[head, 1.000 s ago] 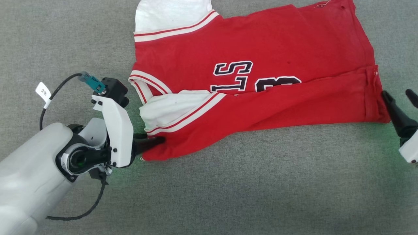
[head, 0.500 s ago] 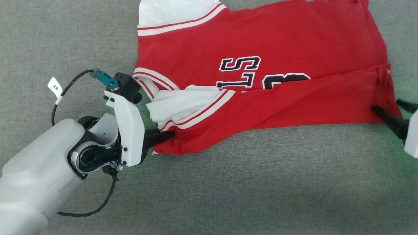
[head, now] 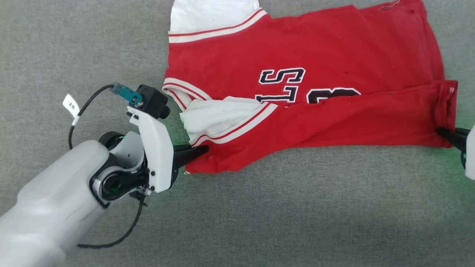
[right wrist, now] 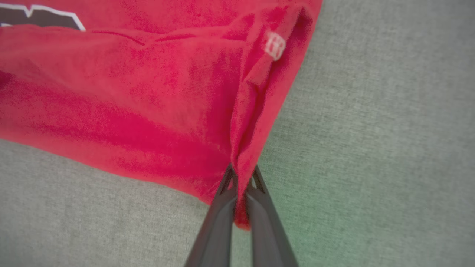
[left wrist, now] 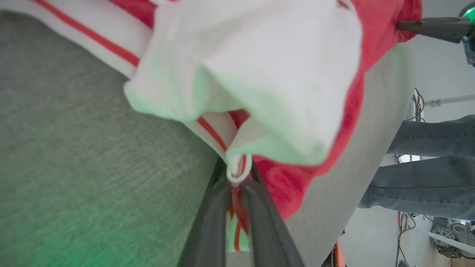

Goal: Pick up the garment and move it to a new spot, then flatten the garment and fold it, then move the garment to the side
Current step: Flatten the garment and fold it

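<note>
The head view looks steeply down from well above the long dark fingers (head: 193,152). Each wrist view sits close behind its own pair, facing along them. All share the bright red soft jersey shirt (head: 315,44) at the fingertips; the left wrist view catches the right gripper (left wrist: 400,25) beyond.

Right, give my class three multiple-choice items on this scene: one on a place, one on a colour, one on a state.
1. Where does the left end effector hold the garment? A. far edge B. near left corner C. middle
2. What colour is the surface under it? A. grey B. blue C. brown
3. How is the right end effector? A. wide open B. shut on nothing C. shut on the garment
Key: 1 B, its fingers pinch the striped trim there; 2 A, grey fabric lies all round; 3 C, red cloth is squeezed between its fingers.
</note>
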